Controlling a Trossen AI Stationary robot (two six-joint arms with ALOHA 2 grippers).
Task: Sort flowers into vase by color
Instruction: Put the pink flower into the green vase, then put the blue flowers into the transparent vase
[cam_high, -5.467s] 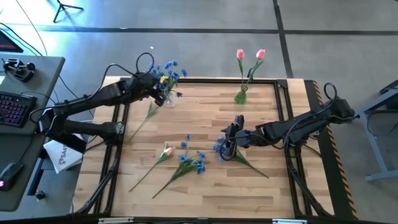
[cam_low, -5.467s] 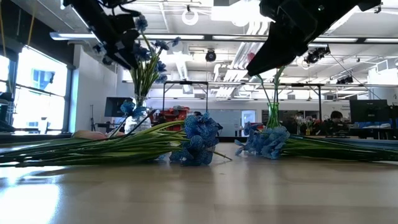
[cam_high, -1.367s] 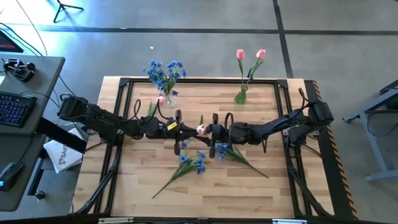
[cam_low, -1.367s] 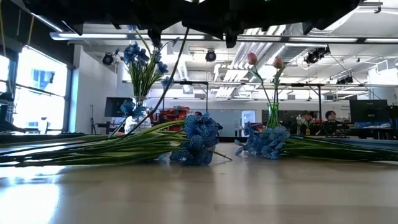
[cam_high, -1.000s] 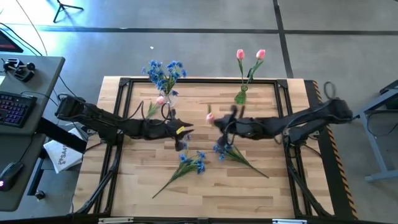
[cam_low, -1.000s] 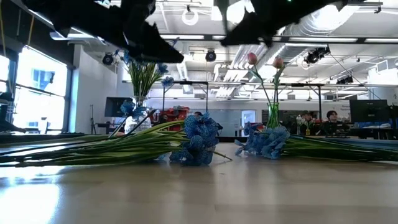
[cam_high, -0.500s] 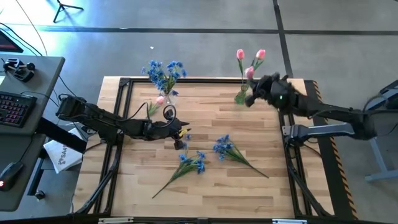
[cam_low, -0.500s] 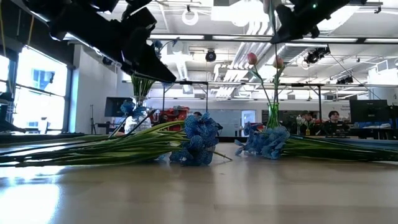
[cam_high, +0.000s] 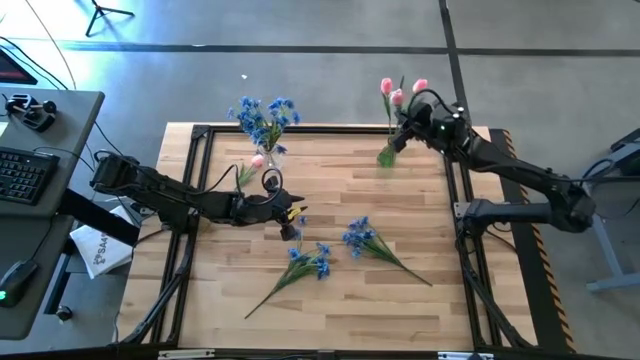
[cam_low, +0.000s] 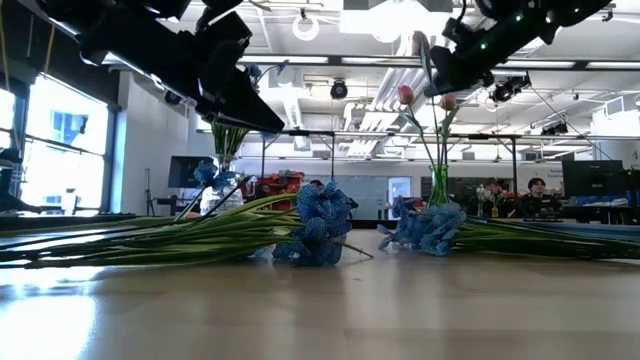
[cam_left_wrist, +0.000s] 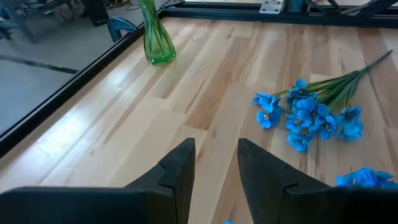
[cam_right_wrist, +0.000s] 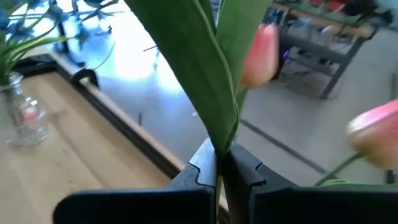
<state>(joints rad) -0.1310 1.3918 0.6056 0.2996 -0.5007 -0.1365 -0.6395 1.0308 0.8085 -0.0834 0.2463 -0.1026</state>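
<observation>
My right gripper (cam_high: 406, 113) is over the table's far right edge, shut on a pink tulip whose bud (cam_high: 397, 97) is beside the two pink tulips (cam_high: 419, 86) standing in the green vase (cam_high: 386, 155). My left gripper (cam_high: 291, 222) hovers left of the table's centre, open, with nothing between its fingers (cam_left_wrist: 180, 168). Two blue flowers (cam_high: 358, 236) (cam_high: 312, 260) lie flat on the wood. A clear vase (cam_high: 270, 158) at the far left holds blue flowers (cam_high: 262, 115). A pink tulip (cam_high: 258, 160) lies beside it. My right gripper pinches the tulip's green stem and leaves (cam_right_wrist: 219, 140) between its two fingers, below the bud. The fingers come nearly level from the table's right and lie across the stem. The tulip is lifted clear of the table, stem and leaves rising above the fingers.
A black metal frame (cam_high: 455, 180) runs round the wooden table top. A desk with a keyboard (cam_high: 25, 170) stands off the left side. Bare wood lies along the near edge and between the two vases.
My right gripper has carried the pink tulip from the table's centre toward the far right edge and upward, to beside the green vase's tulips, after closing on the stem. The blue flowers on the table have not moved.
</observation>
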